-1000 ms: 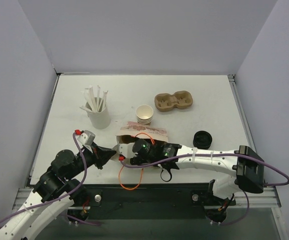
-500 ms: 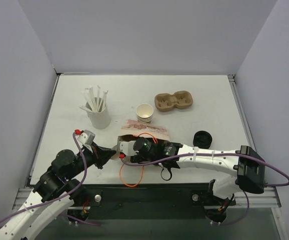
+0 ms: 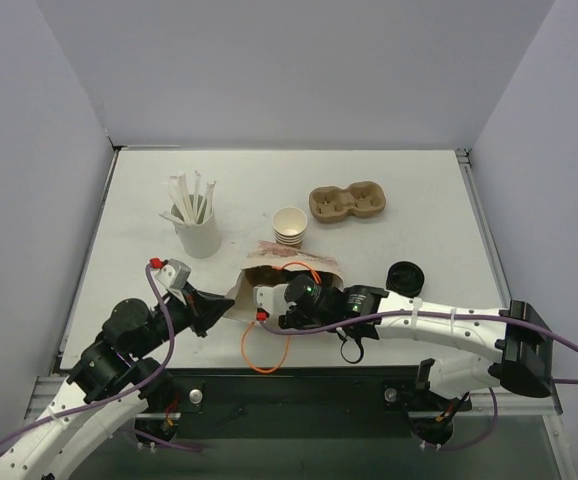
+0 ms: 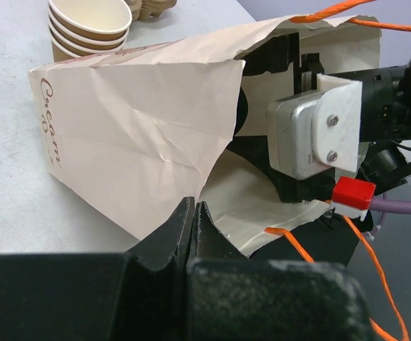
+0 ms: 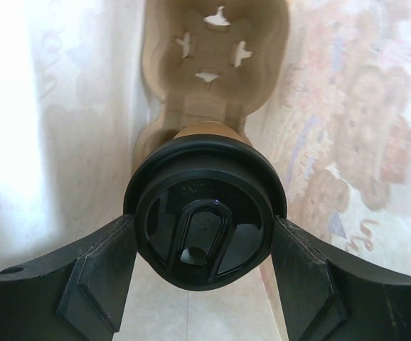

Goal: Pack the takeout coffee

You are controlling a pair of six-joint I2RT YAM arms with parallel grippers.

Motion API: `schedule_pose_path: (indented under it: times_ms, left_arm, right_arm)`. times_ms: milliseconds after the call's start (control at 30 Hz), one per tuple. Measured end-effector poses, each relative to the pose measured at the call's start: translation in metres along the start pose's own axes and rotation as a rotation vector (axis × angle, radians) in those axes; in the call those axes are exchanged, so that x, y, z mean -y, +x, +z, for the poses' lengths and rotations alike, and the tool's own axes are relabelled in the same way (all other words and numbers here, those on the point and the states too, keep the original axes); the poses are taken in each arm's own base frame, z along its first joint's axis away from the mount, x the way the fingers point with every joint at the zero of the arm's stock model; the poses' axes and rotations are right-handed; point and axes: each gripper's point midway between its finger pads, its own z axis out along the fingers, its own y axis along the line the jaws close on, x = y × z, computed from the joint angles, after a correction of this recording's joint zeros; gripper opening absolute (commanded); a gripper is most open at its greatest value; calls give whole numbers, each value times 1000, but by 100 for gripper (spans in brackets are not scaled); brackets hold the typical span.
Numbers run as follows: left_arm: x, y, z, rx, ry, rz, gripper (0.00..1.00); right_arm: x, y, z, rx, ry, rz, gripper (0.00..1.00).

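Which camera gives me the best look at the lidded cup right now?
Right wrist: the lidded cup fills the frame between the fingers of the right claw. Top external and left wrist show only the paper bag hiding it.

We observe a white table [image 3: 409,180] enclosed on three sides by plain, pale grey-lavender walls: a back wall [image 3: 289,70], a left wall [image 3: 29,180] and a right wall [image 3: 559,150]. A metal rail [image 3: 476,220] borders the table's right side. A dark frame [image 3: 299,390] runs along its near edge. We note even, diffuse lighting with soft shadows.
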Motion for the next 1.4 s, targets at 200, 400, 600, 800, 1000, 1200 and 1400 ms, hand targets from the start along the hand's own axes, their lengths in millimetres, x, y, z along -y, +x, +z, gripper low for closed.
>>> schedule_pose_path:
  times_ms: [200, 400, 600, 800, 1000, 1200, 1400]
  left_arm:
    - [2, 6, 5, -9, 33, 17, 0]
    - [4, 9, 8, -8, 58, 34, 0]
    - [5, 10, 9, -8, 74, 41, 0]
    - [6, 11, 10, -10, 82, 42, 0]
    - [7, 11, 11, -10, 89, 42, 0]
    - [8, 10, 11, -5, 92, 43, 0]
    - [10, 11, 11, -13, 104, 43, 0]
  right_arm:
    - [-4, 7, 1, -20, -10, -21, 40]
    - [-3, 11, 1, -37, -8, -23, 39]
    - [-4, 16, -2, -61, -15, -27, 39]
    - [-3, 23, -8, -83, -9, -13, 39]
    - [-3, 26, -10, -91, -9, -9, 38]
    - [-4, 26, -10, -92, -10, -10, 38]
    - [-3, 26, -11, -90, -10, -25, 38]
